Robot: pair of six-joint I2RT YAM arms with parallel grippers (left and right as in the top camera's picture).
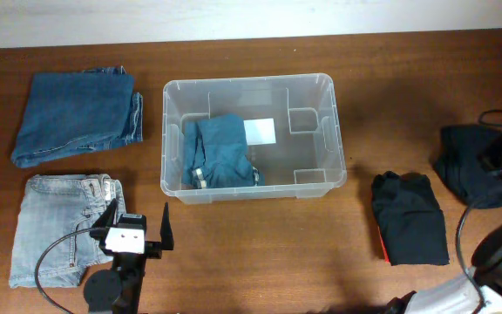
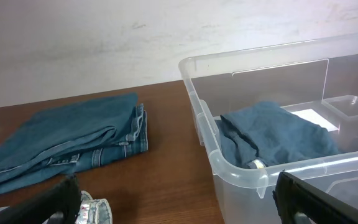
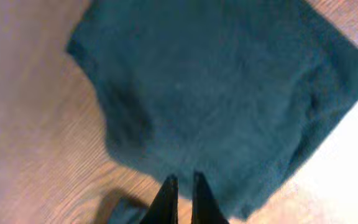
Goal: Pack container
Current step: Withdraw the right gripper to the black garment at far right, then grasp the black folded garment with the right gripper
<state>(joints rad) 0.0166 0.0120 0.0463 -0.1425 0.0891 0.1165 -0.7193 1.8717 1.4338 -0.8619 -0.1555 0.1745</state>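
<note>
Brown wooden tabletop [image 1: 364,70] runs under everything, with a pale wall [image 2: 104,37] beyond at 12 o'clock. At centre sits the container [image 1: 166,139], clear and open-topped. A blue garment [image 1: 220,153] lies folded in its 9 o'clock half. The 3 o'clock half is bare apart from a white label [image 1: 260,131] on the floor, and no writing on it can be read, nor any brand elsewhere. Dark jeans [image 1: 77,118] lie at 10 o'clock of the bin and pale jeans [image 1: 64,227] at 8 o'clock. A folded black garment [image 1: 410,218] lies at 4 o'clock and a black heap [image 1: 478,166] at 3 o'clock. The left gripper [image 1: 138,225] hangs over the pale jeans with jaws spread wide, holding nothing. The right gripper [image 3: 182,186] has its fingers pressed nearly together at the near edge of a dark cloth. That is probably the black heap, though the wrist view is too blurred to tell whether any fabric is pinched. The step looks like a pick. To do it well, catch every layer at the fold, lift straight until the cloth clears the rim, then lay it flat in the bare half.
</note>
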